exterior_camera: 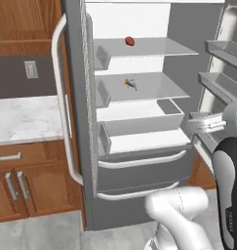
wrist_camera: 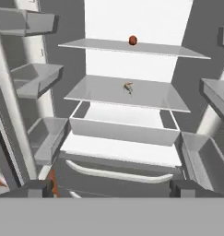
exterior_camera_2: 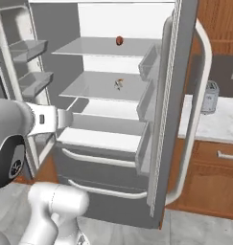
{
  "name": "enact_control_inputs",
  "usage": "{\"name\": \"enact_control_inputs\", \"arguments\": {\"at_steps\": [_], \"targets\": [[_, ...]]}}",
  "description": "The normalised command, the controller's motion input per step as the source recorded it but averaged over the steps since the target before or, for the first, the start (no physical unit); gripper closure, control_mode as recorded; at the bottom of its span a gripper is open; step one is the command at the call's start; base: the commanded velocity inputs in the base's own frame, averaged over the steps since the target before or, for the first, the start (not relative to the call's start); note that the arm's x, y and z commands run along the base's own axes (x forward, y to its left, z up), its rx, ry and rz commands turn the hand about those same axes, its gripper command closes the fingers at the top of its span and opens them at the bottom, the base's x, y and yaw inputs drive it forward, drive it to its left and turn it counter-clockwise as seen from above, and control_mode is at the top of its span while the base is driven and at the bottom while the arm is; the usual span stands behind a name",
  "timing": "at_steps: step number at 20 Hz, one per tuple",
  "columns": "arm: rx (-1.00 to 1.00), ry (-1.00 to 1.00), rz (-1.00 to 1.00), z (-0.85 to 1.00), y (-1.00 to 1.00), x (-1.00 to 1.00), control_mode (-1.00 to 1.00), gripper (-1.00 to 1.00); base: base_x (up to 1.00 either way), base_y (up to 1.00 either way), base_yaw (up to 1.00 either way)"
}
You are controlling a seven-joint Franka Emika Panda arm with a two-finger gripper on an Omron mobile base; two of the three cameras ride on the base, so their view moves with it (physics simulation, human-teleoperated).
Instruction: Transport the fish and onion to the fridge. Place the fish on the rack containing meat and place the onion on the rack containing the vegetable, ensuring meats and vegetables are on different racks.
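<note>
Rightward, toaster (exterior_camera_2: 210, 97) beside open fridge (exterior_camera_2: 170, 124).

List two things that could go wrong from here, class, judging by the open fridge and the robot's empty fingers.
1. The gripper is open and holds nothing, so neither fish nor onion is being delivered yet.
2. The red-brown lump on the upper shelf and the small item on the middle shelf are tiny, so meat and vegetable racks could be confused.
</note>
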Motion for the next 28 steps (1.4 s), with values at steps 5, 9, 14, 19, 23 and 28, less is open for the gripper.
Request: {"name": "enact_control_inputs", "arguments": {"at_steps": [5,9,14,19,23,28], "targets": [[0.0,0.0,0.0,0.0,0.0,0.0,1.0,-1.0,-1.0,0.08,0.0],[0.0,0.0,0.0,0.0,0.0,0.0,1.0,-1.0,-1.0,0.07,0.0],[0.0,0.0,0.0,0.0,0.0,0.0,1.0,-1.0,-1.0,0.12,0.0],[0.0,0.0,0.0,0.0,0.0,0.0,1.0,-1.0,-1.0,0.06,0.0],[0.0,0.0,0.0,0.0,0.0,0.0,1.0,-1.0,-1.0,0.2,0.0],[0.0,0.0,0.0,0.0,0.0,0.0,1.0,-1.0,-1.0,0.27,0.0]]}}
